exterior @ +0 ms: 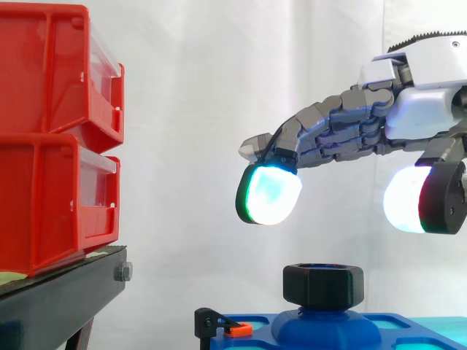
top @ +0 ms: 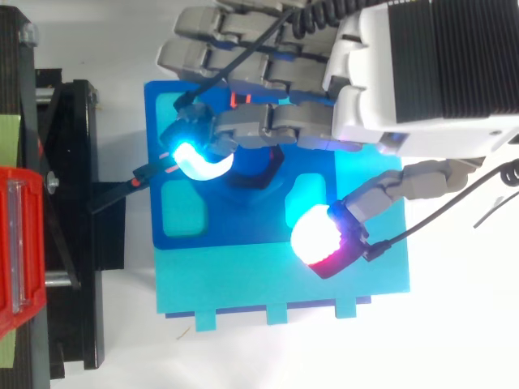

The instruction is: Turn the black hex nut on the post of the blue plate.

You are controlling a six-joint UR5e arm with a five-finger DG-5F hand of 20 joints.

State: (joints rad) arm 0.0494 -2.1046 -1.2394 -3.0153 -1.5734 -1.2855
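Black hex nut [exterior: 323, 284] sits below the gap between the spread fingers and thumb of our hand [exterior: 423, 109] — we hold nothing yet.

Two red bins [exterior: 44, 73] [exterior: 44, 204], one hex nut [exterior: 323, 284]

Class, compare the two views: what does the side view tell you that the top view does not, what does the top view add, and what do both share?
Side view: height. The hand hangs above the black hex nut, with clear air between its glowing pads and the nut's top; two red bins stand stacked at left. Top view: layout. The fingers lie over the nut, and the blue plate rests on a cyan base. Both: the hand is open, holding nothing, over the nut.
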